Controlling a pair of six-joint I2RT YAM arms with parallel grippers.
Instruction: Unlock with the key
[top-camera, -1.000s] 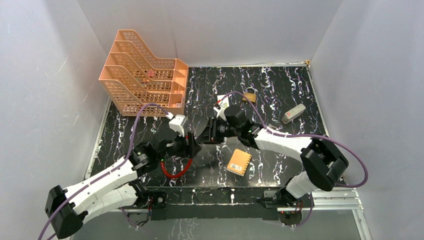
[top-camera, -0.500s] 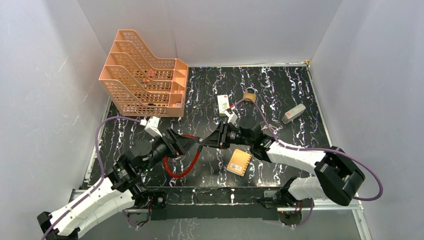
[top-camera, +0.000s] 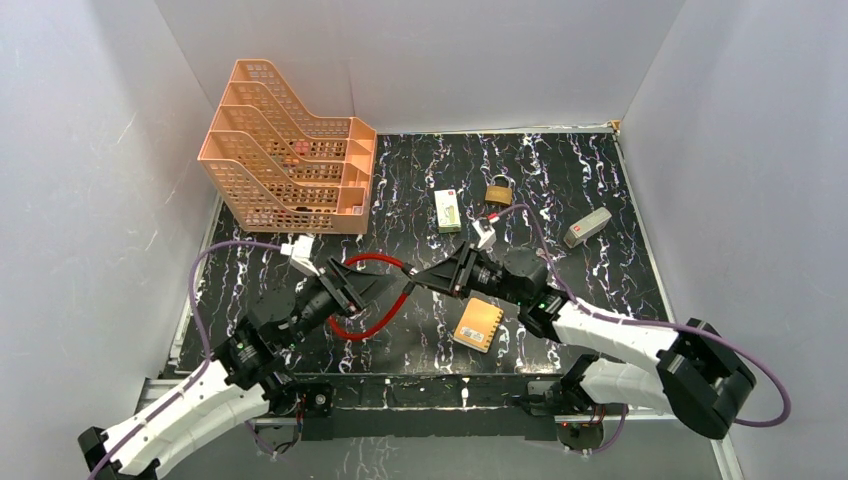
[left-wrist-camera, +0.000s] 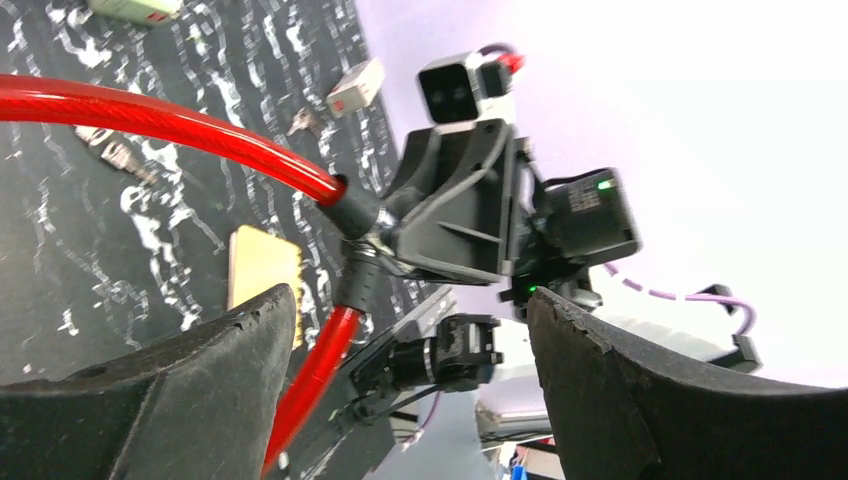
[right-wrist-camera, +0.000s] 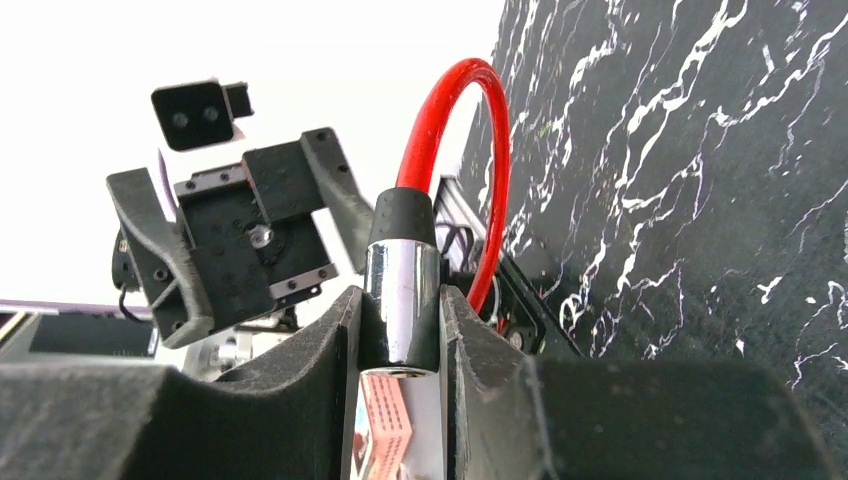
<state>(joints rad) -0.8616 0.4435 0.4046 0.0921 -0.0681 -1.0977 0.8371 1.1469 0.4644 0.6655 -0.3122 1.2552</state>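
Key, prob. the small metal piece lying flat near the middle of the bench, is apart from both grippers. R gripper clamps the red cable by its metal end, loop raised, likely to present it. L gripper gapes wide, empty, beside the cable.

Left pincer spread wide, right pincer gripping red cable
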